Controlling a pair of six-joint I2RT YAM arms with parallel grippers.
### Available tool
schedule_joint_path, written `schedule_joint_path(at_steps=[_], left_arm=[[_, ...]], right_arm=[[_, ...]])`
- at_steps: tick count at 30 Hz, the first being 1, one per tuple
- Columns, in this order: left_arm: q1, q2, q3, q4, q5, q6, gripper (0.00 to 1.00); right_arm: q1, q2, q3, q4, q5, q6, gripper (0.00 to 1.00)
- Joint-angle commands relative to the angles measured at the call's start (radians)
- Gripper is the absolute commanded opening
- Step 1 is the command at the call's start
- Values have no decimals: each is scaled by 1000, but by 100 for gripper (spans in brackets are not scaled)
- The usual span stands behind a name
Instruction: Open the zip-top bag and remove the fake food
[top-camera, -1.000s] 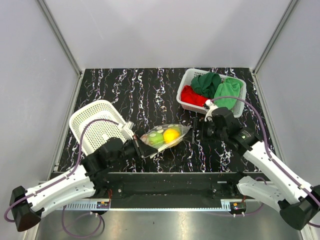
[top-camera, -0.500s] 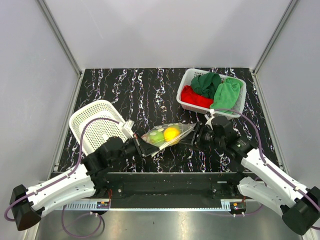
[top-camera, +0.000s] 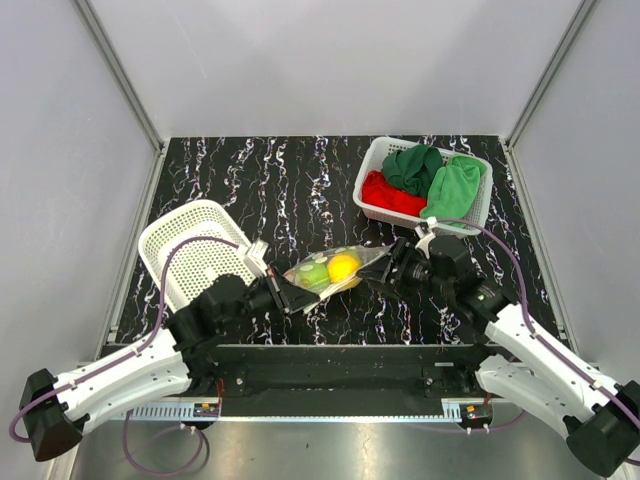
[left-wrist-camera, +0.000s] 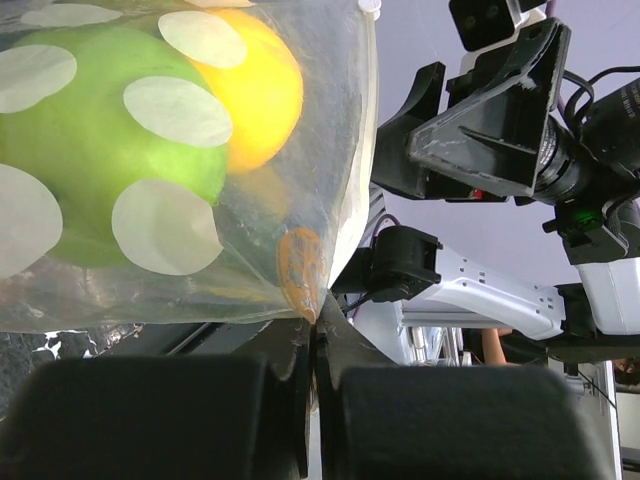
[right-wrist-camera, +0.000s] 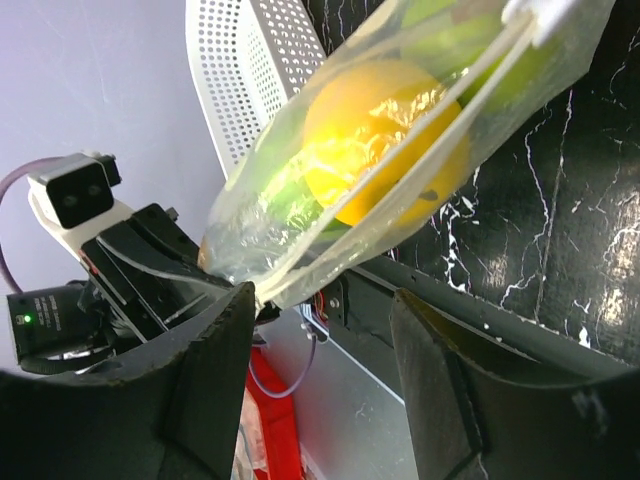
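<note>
The clear polka-dot zip-top bag hangs off the table between the arms, holding a green apple and a yellow fruit. My left gripper is shut on the bag's lower left corner; the left wrist view shows the pinched corner, the apple and the yellow fruit. My right gripper is open at the bag's right end. In the right wrist view its fingers stand apart, with the bag and its zip strip in front of them.
An empty white perforated basket stands at the left. A second white basket at the back right holds red and green cloths. The black marbled table is walled by grey panels.
My right gripper has moved slightly left and turned at the bag's right end. The left gripper and bag have hardly moved.
</note>
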Motion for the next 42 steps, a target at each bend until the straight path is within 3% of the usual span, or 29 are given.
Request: schedule_joint_path(at_steps=[1, 13, 16, 20, 21, 23, 25, 28, 36, 42], left_arm=[[4, -21, -7, 85, 18, -14, 0], [3, -16, -9, 99, 38, -11, 0], [3, -21, -29, 98, 42, -13, 0], [3, -32, -30, 93, 67, 9, 4], [1, -35, -20, 69, 75, 30, 20], [0, -56, 43, 0, 73, 117, 39], [-2, -68, 113, -169, 32, 233, 57], [-2, -18, 276, -330, -13, 382, 65], [-51, 287, 609, -436, -84, 562, 70], [-62, 324, 689, -481, -184, 601, 73]], right_arm=[[6, 24, 2, 48, 47, 23, 63], [7, 90, -67, 140, 67, 20, 29], [7, 102, -50, 144, 95, -9, 26], [7, 125, -17, 144, 101, -65, 0], [7, 126, 6, 140, 99, -79, 0], [6, 126, 57, 103, 95, -148, 0], [7, 125, 108, 15, 107, -211, 0], [7, 114, 190, -61, 73, -345, 0], [7, 159, 424, -257, -31, -567, 0], [5, 234, 500, -371, -14, -696, 0]])
